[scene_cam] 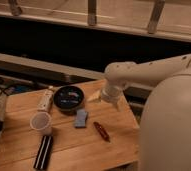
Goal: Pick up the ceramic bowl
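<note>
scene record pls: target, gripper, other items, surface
target: ceramic bowl, black, upright, resting on the table near its far edge
gripper: gripper just right of the bowl; not touching it
left of bowl: white bottle, lying down
front-left: plastic cup, upright
in front: blue-grey object, reddish object
near edge: black bar
surface: wooden table

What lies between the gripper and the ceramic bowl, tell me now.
Nothing. In the camera view, only a narrow strip of bare wooden table separates the gripper from the ceramic bowl beside it.
</note>
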